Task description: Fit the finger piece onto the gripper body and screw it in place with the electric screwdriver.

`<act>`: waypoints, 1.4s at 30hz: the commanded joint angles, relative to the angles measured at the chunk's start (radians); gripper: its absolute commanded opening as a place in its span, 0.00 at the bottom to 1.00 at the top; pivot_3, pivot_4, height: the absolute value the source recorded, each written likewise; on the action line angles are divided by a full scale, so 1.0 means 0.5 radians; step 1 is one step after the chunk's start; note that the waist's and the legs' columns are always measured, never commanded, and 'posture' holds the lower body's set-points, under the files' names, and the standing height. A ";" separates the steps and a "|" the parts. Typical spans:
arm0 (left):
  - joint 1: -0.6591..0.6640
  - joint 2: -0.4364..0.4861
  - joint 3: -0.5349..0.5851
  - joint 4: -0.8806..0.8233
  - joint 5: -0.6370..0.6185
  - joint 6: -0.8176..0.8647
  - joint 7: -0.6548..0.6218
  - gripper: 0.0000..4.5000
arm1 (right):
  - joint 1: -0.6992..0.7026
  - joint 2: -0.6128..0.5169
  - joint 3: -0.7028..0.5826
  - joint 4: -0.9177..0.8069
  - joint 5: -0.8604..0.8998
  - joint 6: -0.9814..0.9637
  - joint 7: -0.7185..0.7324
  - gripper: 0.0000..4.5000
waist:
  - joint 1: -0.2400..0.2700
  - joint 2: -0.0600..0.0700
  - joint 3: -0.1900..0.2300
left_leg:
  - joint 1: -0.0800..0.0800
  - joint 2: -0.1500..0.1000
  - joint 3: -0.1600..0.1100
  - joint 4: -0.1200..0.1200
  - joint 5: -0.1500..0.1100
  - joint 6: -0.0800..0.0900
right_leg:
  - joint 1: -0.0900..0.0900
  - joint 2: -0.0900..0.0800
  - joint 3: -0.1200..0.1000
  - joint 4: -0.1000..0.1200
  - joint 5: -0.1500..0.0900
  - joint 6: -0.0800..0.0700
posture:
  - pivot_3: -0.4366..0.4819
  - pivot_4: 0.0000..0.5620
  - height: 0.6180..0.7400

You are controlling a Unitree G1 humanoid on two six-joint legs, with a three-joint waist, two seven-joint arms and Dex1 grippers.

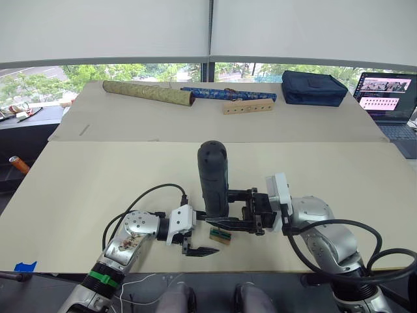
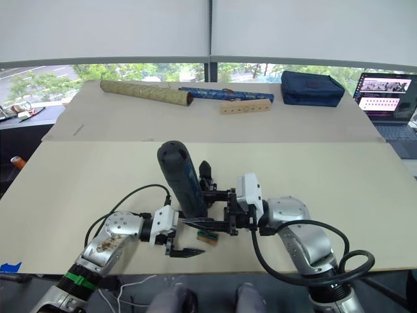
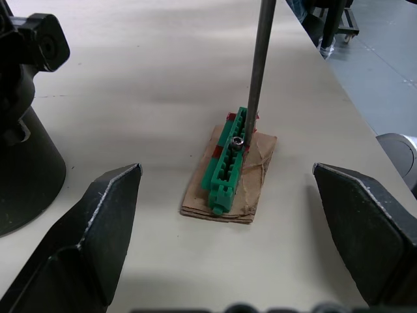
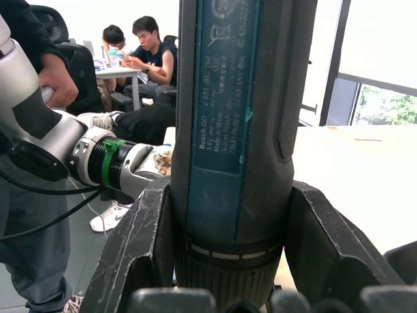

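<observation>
Left gripper (image 1: 195, 250) spread wide; right gripper (image 4: 221, 261) clamped.

Silver arms, white mounts, black cables

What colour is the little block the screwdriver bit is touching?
Green block, sitting on a brown cardboard pad; clearest in the left wrist view, under the metal bit.

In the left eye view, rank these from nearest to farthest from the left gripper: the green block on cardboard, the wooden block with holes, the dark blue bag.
1. Green block on cardboard, just beside the left gripper, at the near table edge.
2. Wooden block with holes, far across the table, near the middle.
3. Dark blue bag, at the far right corner.
</observation>
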State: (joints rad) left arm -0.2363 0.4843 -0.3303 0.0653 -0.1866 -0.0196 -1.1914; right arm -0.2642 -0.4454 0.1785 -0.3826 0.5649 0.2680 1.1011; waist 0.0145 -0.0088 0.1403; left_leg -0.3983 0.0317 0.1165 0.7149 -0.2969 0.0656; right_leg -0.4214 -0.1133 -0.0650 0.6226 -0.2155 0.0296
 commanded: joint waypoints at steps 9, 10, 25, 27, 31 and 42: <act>0.070 -0.001 -0.078 0.120 0.071 0.030 0.001 0.99 | -0.022 -0.011 -0.069 -0.084 0.079 -0.040 0.010 0.43 | 0.000 0.000 0.000 | 0.000 0.000 0.000 0.000 0.000 0.000 | 0.000 0.000 0.000 0.000 0.000 0.000 | 0.48 0.27 1.00; 0.071 0.000 -0.078 0.118 0.071 0.031 0.000 0.99 | -0.021 -0.013 -0.069 -0.085 0.080 -0.039 0.009 0.43 | 0.000 0.000 0.000 | 0.000 0.000 0.000 0.000 0.000 0.000 | 0.000 0.000 0.000 0.000 0.000 0.000 | 0.48 0.27 1.00; 0.084 0.002 -0.082 0.106 0.074 0.045 0.005 0.99 | -0.006 -0.026 -0.065 -0.089 0.104 -0.011 0.013 0.43 | 0.000 0.000 0.000 | 0.000 0.000 0.000 0.000 0.000 0.001 | 0.000 0.000 0.000 0.000 0.000 0.000 | 0.48 0.27 1.00; 0.084 0.001 -0.083 0.107 0.075 0.045 0.005 0.99 | -0.004 -0.028 -0.066 -0.093 0.110 -0.006 0.013 0.43 | 0.000 0.000 0.000 | 0.000 0.000 0.000 0.000 0.000 0.001 | 0.000 0.000 0.000 0.000 0.000 0.000 | 0.48 0.27 1.00; 0.082 0.000 -0.085 0.110 0.075 0.046 0.004 0.99 | -0.004 -0.031 -0.066 -0.094 0.118 0.008 0.011 0.43 | 0.000 0.000 0.000 | 0.000 0.000 0.000 0.000 0.000 0.001 | 0.000 0.000 0.000 0.000 0.000 0.000 | 0.48 0.27 1.00; 0.081 -0.001 -0.086 0.114 0.075 0.047 0.003 0.99 | -0.006 -0.057 -0.068 -0.108 0.161 0.047 0.001 0.43 | 0.000 0.000 0.000 | 0.000 0.000 0.000 0.000 -0.001 0.001 | 0.000 0.000 0.000 0.000 0.000 0.000 | 0.48 0.27 1.00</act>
State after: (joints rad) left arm -0.2277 0.4843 -0.3304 0.0646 -0.1866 -0.0194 -1.1905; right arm -0.2605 -0.4764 0.1770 -0.3839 0.6111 0.2955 1.1026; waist 0.0144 -0.0086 0.1402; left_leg -0.3982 0.0317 0.1165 0.7149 -0.2973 0.0662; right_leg -0.4214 -0.1135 -0.0650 0.6226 -0.2155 0.0296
